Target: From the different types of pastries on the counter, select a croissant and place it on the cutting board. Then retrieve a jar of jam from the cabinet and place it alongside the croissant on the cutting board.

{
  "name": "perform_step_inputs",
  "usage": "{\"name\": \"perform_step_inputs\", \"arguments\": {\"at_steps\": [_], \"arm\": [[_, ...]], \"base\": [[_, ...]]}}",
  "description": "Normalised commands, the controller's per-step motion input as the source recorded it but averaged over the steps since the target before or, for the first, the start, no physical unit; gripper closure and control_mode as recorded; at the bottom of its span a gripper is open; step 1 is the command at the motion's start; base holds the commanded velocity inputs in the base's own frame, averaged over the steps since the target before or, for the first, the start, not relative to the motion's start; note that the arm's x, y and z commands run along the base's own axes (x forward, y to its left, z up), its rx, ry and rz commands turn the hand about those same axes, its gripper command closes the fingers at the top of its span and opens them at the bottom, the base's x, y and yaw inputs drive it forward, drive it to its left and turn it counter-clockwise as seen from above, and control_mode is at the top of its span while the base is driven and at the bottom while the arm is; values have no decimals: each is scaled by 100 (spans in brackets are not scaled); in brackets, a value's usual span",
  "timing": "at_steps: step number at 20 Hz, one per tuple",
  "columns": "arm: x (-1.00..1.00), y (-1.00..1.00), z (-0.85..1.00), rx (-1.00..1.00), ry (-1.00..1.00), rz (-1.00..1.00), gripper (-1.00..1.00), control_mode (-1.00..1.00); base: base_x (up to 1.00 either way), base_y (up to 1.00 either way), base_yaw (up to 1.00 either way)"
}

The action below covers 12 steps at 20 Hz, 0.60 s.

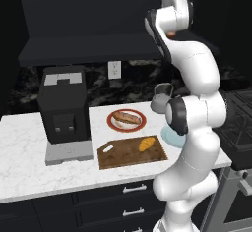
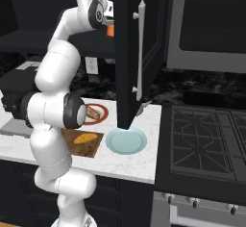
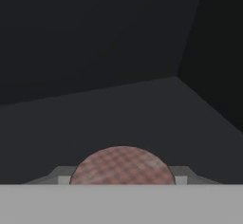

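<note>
The white arm (image 1: 197,128) stands tall from its base beside the counter (image 1: 29,167), rising through a bent elbow and folding at the top so the hand reaches up and forward into the dark cabinet (image 1: 74,44), whose door (image 2: 139,53) hangs open above the worktop in the right base view. Below it, a black coffee machine (image 1: 64,110) sits at the left of the counter, and the cutting board (image 1: 123,155) lies in front of the red-rimmed plate (image 1: 114,124) that carries the long brown bun (image 1: 127,118). A pale blue plate (image 2: 126,140) lies to the right of the board, with a grey kettle (image 1: 160,98) behind it. The croissant (image 1: 145,144) rests on the board, towards its right end. The jar of jam (image 2: 110,30) shows as a small orange shape at the hand, inside the cabinet; in the hand view its checkered reddish lid sits low between the gripper (image 3: 122,178) fingers (image 3: 64,178), which flank it closely on both sides and appear to pinch it, though the tips are mostly cut off at the edge.
</note>
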Motion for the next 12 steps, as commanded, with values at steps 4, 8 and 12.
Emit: {"name": "perform_step_inputs", "arguments": {"at_steps": [4, 8, 12], "arm": [[-100, 0, -13, -4, -52, 0, 100, -100], [-100, 8, -24, -13, -63, 1, 100, -100], [-100, 30, -13, -14, -68, 7, 100, -100]], "base": [[0, 0, 0], [0, 0, 0], [0, 0, 0]]}}
